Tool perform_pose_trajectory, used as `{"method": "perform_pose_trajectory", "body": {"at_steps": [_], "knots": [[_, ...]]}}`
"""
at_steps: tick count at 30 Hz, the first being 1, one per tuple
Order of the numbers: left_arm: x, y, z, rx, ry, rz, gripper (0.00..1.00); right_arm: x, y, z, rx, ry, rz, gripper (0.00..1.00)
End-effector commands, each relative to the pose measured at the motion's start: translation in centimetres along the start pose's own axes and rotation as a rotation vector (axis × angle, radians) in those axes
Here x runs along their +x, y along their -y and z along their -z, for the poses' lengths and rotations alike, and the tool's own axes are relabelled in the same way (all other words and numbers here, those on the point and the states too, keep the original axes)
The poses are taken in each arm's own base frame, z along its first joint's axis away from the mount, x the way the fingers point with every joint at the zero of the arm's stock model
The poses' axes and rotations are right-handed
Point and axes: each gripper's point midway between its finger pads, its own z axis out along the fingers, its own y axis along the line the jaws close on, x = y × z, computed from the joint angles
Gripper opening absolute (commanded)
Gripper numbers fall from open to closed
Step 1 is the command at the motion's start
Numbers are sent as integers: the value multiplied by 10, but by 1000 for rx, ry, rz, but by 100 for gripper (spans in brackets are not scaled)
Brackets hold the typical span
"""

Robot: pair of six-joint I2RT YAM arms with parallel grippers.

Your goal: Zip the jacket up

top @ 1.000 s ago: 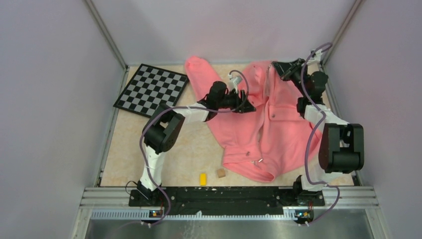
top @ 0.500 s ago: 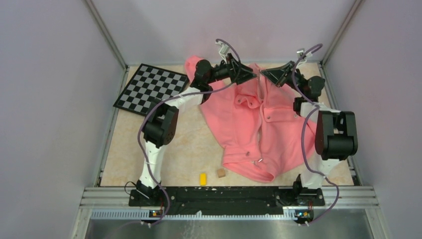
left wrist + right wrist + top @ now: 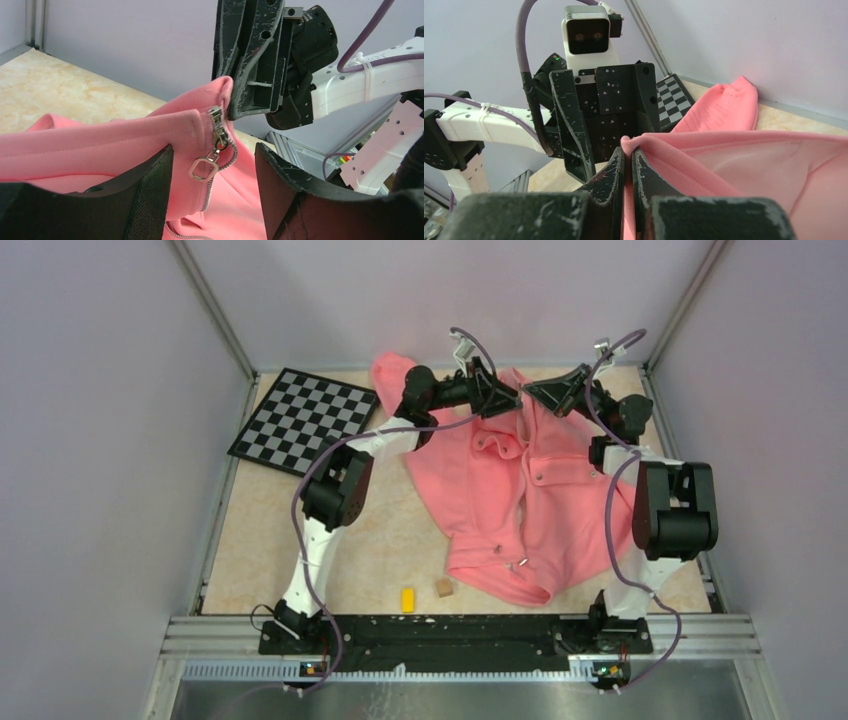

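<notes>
The step in hand looks like catching the zipper pull (image 3: 202, 167). The jacket (image 3: 520, 490) sprawls centre-right in the overhead view, its zipper end lifted at top centre. There the right gripper (image 3: 629, 165) is clamped on the fabric edge, while the left gripper (image 3: 214, 152), jaws apart, straddles the dangling pull without gripping it. Next it likely must close on the pull, then draw it up the front.

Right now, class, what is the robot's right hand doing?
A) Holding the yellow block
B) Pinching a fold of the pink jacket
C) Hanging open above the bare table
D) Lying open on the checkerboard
B: in the right wrist view, the right hand is closed with a fold of the jacket pinched tight inside it.
</notes>
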Motion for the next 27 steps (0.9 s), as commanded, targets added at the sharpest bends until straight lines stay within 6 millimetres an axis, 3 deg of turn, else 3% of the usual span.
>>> {"method": "perform_pose_trajectory", "body": {"at_steps": [1,7,27], "knots": [[-9,21,-4,74,15,-76,64,-30,-18,-6,-53,56,127,0],[-4,21,-3,59,9,-68,46,-31,-16,-7,-45,56,120,0],[-18,27,3,-72,43,-115,14,-45,-7,-10,41,71,144,0]]}}
